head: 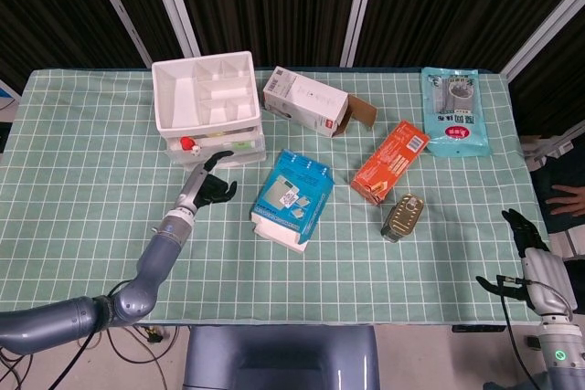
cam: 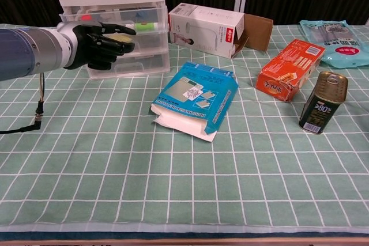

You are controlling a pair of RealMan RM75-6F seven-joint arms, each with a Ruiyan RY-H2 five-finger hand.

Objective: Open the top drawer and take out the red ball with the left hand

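The red ball (head: 186, 144) is seen sitting in the top drawer (head: 215, 146) of the white drawer unit (head: 206, 102), which is pulled partway out toward the front, with the ball at the drawer's left end; in the chest view only a bit of red is made out through the clear drawer front (cam: 109, 16). The left hand (head: 208, 185) is held right in front of the drawers, fingers curled inward with one finger stretched up toward the drawer front, and whether anything is actually hooked by it can't be told for sure, though nothing is seen held. A few greenish and light items are also spotted inside the drawer beside the ball, too small to name. Just right of the unit, a white carton (head: 307, 102) is laid on its side with a brown flap open. In front of that, a blue box (head: 292, 198) is laid flat on the cloth. Further right, an orange box (head: 391, 162) is placed diagonally, and an olive can (head: 403, 216) is found near its lower end. A teal pouch (head: 454, 110) is laid at the far right corner. Everything is set on a table covered by a green cloth with a white grid (head: 91, 180); dark curtains with pale slanted bars are seen behind it. The right hand (head: 527, 258) is parked over the table's right edge, fingers loosely apart, nothing held.
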